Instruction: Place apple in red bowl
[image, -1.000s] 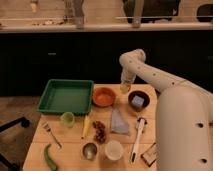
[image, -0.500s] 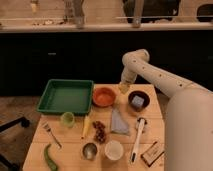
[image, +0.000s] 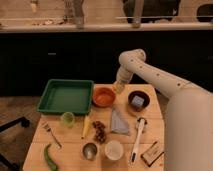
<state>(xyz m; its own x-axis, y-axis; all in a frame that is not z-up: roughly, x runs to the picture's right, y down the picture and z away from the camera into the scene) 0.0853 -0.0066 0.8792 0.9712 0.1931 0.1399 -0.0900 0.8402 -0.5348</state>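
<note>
The red bowl (image: 104, 96) sits on the wooden table (image: 75, 142), just right of the green tray. My gripper (image: 119, 88) hangs at the end of the arm, right over the bowl's right rim, between it and the dark bowl (image: 138, 100). A small orange-yellow round thing, the apple (image: 118, 87), shows at the gripper's tip, held well above table level. The red bowl looks empty.
A green tray (image: 65, 96) stands at the back left. A lime-green cup (image: 67, 118), a yellow wedge (image: 86, 127), a dark red cluster (image: 100, 131), a grey cloth (image: 119, 122), a white utensil (image: 137, 137), a metal cup (image: 90, 150) and a white cup (image: 114, 149) lie in front.
My gripper has moved a little to the left, from beside the dark bowl toward the red bowl's right rim. Nothing on the table has moved.
</note>
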